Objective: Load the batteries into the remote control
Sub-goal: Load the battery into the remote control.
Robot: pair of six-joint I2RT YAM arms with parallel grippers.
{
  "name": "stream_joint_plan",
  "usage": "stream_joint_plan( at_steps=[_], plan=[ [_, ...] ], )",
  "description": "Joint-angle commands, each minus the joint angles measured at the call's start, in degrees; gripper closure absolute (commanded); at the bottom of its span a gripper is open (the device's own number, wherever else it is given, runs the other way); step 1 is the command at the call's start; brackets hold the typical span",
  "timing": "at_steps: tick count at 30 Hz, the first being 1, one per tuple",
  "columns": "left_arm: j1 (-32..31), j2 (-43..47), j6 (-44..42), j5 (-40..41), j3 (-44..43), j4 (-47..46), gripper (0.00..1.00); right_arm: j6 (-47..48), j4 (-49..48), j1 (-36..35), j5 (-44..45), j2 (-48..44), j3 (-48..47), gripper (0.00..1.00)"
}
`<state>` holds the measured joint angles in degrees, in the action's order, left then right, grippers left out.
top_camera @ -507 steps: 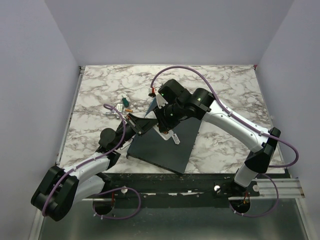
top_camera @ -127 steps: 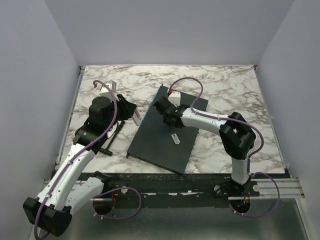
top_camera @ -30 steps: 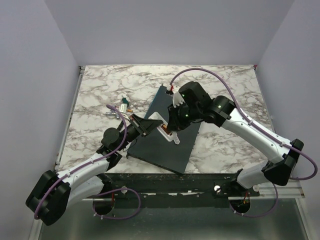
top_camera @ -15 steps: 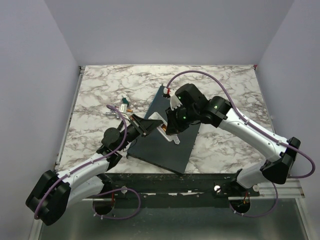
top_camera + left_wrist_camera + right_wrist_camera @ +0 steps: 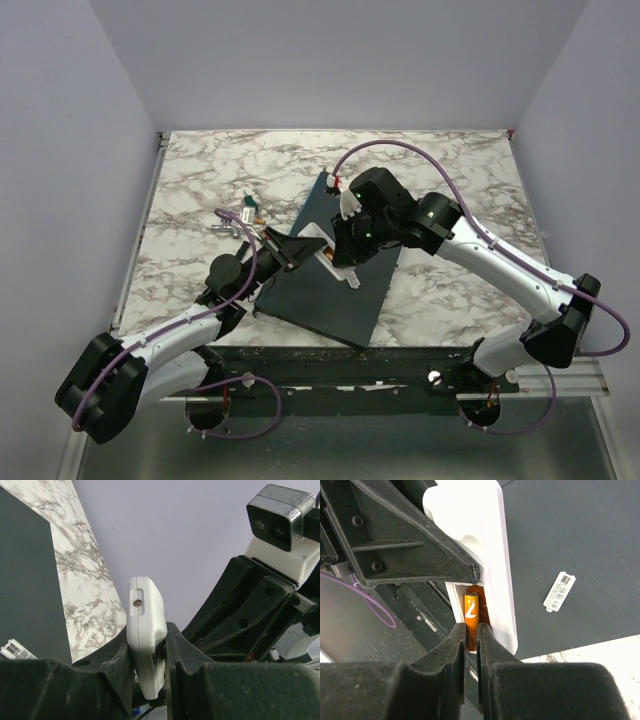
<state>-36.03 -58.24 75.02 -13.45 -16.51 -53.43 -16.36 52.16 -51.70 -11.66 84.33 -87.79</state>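
A white-and-grey marbled table (image 5: 450, 170) stood between plain lilac walls (image 5: 100, 120), with a matte dark grey slab (image 5: 330, 300) lying flat on it. Above the slab's far left part, the left gripper (image 5: 147, 647) pinched the smooth white remote control (image 5: 145, 625) by its edges. The right gripper (image 5: 471, 630), nearly closed, clamped a slim orange battery (image 5: 471, 611) inside the remote's recessed bay.

Dark slab (image 5: 330, 295) on marble table (image 5: 450, 170); white tag (image 5: 559, 591) atop slab.
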Motion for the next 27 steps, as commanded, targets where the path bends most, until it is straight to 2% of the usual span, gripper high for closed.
stream_joint_plan(
  at_steps=[1,27],
  plan=[
    [-0.2,0.7,0.9,0.3,-0.2,-4.8,1.00,1.1,-2.0,-0.2,1.9,0.9,0.4,0.95],
    [-0.3,1.0,1.0,0.8,0.3,-5.1,1.00,1.2,-2.3,-0.2,1.5,0.3,0.2,0.67]
  ],
)
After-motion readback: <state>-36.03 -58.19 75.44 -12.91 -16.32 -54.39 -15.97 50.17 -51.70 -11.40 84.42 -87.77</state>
